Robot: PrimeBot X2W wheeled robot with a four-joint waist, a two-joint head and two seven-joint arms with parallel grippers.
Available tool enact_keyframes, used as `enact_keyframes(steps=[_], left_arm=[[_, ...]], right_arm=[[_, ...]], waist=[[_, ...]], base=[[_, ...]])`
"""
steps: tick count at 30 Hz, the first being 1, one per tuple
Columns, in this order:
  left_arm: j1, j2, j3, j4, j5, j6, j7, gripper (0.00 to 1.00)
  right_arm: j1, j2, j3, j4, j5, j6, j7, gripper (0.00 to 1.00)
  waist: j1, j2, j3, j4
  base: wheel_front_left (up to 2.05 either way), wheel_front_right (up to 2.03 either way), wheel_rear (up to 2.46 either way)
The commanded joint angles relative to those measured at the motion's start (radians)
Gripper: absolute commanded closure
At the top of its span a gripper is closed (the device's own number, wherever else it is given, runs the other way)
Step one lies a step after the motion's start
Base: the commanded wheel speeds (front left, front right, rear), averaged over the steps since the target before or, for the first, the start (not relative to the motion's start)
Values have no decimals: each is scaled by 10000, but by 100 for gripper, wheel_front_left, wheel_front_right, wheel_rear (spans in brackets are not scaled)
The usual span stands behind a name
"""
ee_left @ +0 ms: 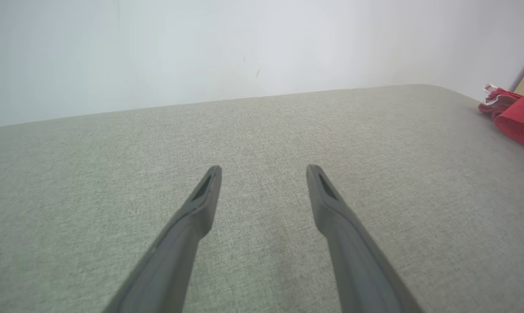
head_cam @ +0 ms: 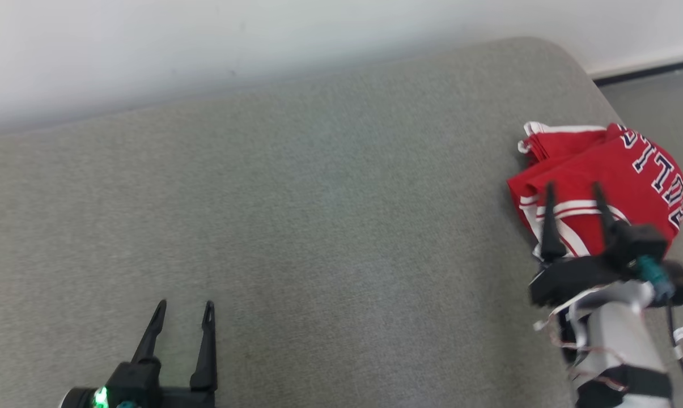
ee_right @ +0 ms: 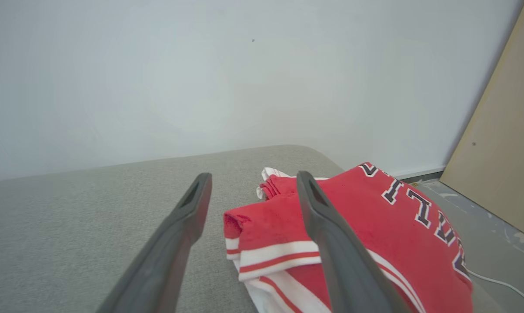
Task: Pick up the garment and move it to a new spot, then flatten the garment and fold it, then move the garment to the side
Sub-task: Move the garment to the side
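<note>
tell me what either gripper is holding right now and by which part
Nothing is held. The right gripper is open over the folded red jersey, pinching no cloth; the left gripper is open over the grey cushion.

- In the lower right of the head view, the right gripper (head_cam: 572,186) covers the near edge of the garment (head_cam: 630,164). Whether it touches the cloth cannot be told.
- The lettering (head_cam: 656,170) bends over a fold near the frame's right side and cannot be read whole.
- The left gripper (head_cam: 185,304) is cut off at its base by the bottom edge, lower left.
- In the left wrist view, the garment runs off the right edge, upper right.
- In the right wrist view, its striped hem (ee_right: 275,254) leaves the bottom edge, partly hidden behind a dark finger.
</note>
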Motion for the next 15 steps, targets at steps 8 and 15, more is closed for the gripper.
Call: enact_keyframes(steps=[8, 15], left_arm=[[965, -31, 636, 175, -373, 330, -27, 0], [1358, -37, 1010, 296, -513, 435, -27, 0]], right_arm=[[1822, 310, 1345, -638, 728, -29, -3, 0], [2780, 309, 2128, -718, 1126, -29, -3, 0]], waist=[[1, 0, -1227, 966], [1, 0, -1714, 1524]], base=[[0, 0, 0], [0, 0, 0]])
